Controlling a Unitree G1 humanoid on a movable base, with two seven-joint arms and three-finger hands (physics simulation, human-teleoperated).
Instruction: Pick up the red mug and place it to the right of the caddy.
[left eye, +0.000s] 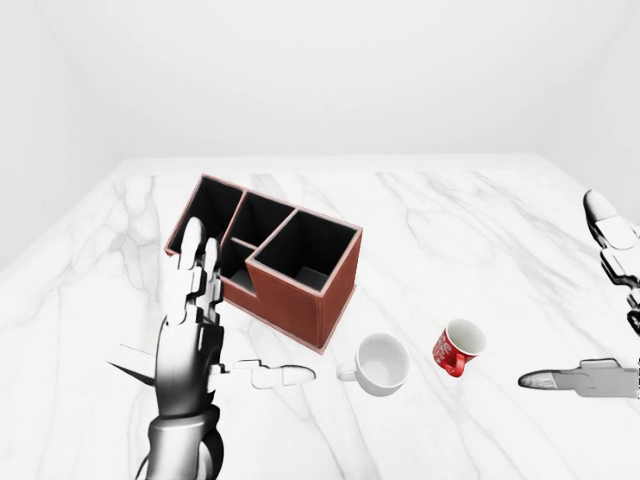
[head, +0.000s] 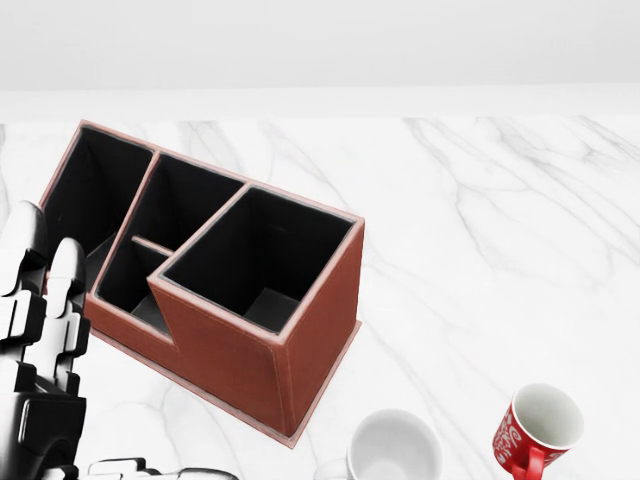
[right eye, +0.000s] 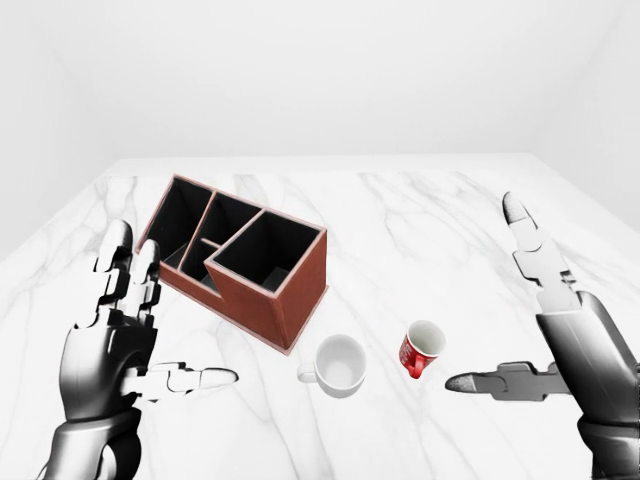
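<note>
1. The red mug (right eye: 421, 349) stands upright on the white marble bench (right eye: 420, 220), its handle toward the bottom of the right-eye view; white lettering runs round its side, too small to read.
2. In the head view the red mug sits at the lower right corner, its handle cut off by the bottom edge.
3. A white mug (right eye: 339, 365) stands just beside the red one, to its left in the right-eye view, with its handle pointing left; the two do not touch. In the head view its open mouth and part of its handle show.
4. The caddy (right eye: 243, 264), a brown box with black-lined compartments, lies up and to the left of both mugs, set at an angle. The floors of its far compartments are in shadow and hard to make out.
5. The right hand (right eye: 535, 335) hangs to the right of the red mug, apart from it, fingers close together, thumb pointing toward the mug, holding nothing. It does not show in the head view, and the left-eye view cuts it at the right edge.
6. The left hand (right eye: 125, 325) stands left of the caddy, fingers straight and upright, thumb out, empty. In the left-eye view it covers the caddy's near left corner.
</note>
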